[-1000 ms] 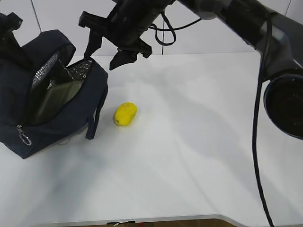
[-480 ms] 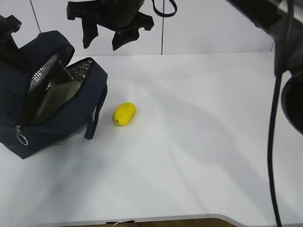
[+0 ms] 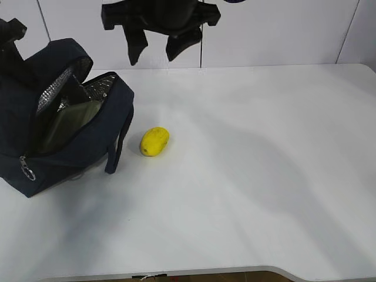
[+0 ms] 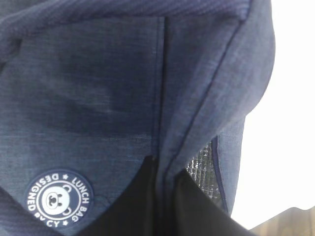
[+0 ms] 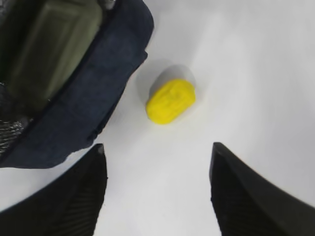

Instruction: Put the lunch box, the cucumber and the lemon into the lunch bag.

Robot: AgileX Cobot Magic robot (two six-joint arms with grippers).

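Observation:
The navy lunch bag (image 3: 103, 126) lies open at the left of the table, foil lining showing. Inside it rests the lunch box (image 3: 67, 123), its sage-green lid facing the opening; the right wrist view shows the lunch box (image 5: 54, 46) too. The yellow lemon (image 3: 154, 141) lies on the table just right of the bag. My right gripper (image 3: 157, 51) hangs open high above the lemon (image 5: 171, 101), fingers pointing down, nothing between them. My left gripper (image 4: 165, 164) is shut on a fold of the bag's fabric at its upper edge. The cucumber is out of view.
The white table (image 3: 264, 176) stretches right and forward of the lemon. The bag's loop handle (image 3: 119, 144) hangs down between bag and lemon. A zip ring pull (image 3: 28, 171) dangles at the bag's front corner. A white wall stands behind.
My right gripper has lifted away from the bag's mouth and shifted right, now over the lemon. Bag, lemon and left gripper have stayed put.

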